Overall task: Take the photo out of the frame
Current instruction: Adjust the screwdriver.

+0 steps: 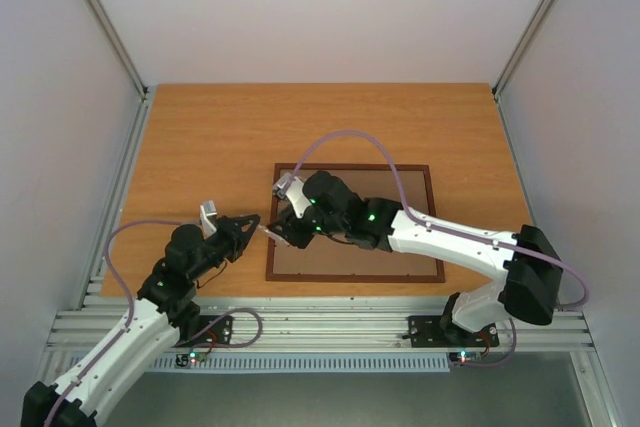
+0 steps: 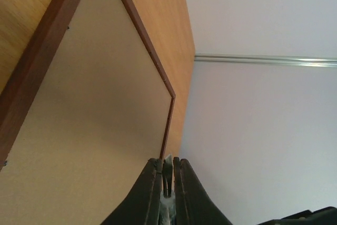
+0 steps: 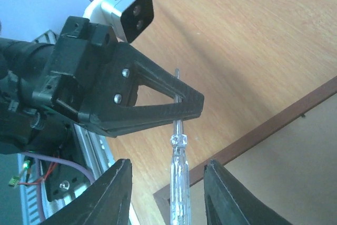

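The screwdriver (image 3: 178,177) is pinched by the left tool (image 2: 167,164), the right tool (image 3: 167,164) parted; with so thin a grip it could be dropped.

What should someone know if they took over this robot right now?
Left gripper: shut on the thin shaft of a clear-handled screwdriver, beside the frame's left edge.
Right gripper: open, with a finger on either side of the screwdriver's handle, not pinching it.
Frame: flat on the table, with its hardboard back facing up and in place.
Photo: not visible, presumably inside under the back.
Done: the tool is in the left gripper.
Left: free the back, probably with the screwdriver, lift it off, then take out the photo.
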### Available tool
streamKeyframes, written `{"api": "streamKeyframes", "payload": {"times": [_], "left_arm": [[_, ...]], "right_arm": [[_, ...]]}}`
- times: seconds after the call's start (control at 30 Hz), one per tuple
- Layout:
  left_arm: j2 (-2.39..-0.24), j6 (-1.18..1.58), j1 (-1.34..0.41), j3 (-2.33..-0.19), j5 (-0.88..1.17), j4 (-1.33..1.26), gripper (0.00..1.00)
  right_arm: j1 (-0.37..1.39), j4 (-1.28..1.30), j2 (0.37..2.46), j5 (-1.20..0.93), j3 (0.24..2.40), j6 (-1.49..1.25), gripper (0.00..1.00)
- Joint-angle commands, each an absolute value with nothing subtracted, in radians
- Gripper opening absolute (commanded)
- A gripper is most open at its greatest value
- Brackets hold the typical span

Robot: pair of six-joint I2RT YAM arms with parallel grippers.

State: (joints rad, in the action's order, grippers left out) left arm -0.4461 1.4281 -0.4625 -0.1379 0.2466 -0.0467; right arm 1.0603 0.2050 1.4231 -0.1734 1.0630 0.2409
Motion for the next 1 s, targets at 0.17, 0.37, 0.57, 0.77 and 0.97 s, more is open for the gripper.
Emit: {"api": "streamKeyframes", "payload": {"times": [0.17, 0.37, 0.57, 0.77, 0.97], "left_arm": [[-0.451, 1.376, -0.463, -0.184, 0.253, -0.020, 0.01], [-0.487, 1.352, -0.464, -0.189, 0.256, -0.030, 0.01], [-0.526, 1.341, -0.465, -0.190, 0.259, -0.063, 0.00], [-0.542, 1.332, -0.465, -0.189, 0.260, -0.082, 0.01], [-0.546, 1.327, -0.465, -0.190, 0.259, -0.086, 0.01]], "right_arm": [[1.063, 0.596, 1.613, -0.187, 1.270, 0.352, 0.40], [1.063, 0.640, 1.672, -0.193, 1.328, 0.377, 0.38], [1.063, 0.648, 1.721, -0.201, 1.370, 0.385, 0.37], [1.063, 0.656, 1.771, -0.206, 1.404, 0.392, 0.35], [1.064, 0.666, 1.802, -0.197, 1.424, 0.399, 0.32]]}}
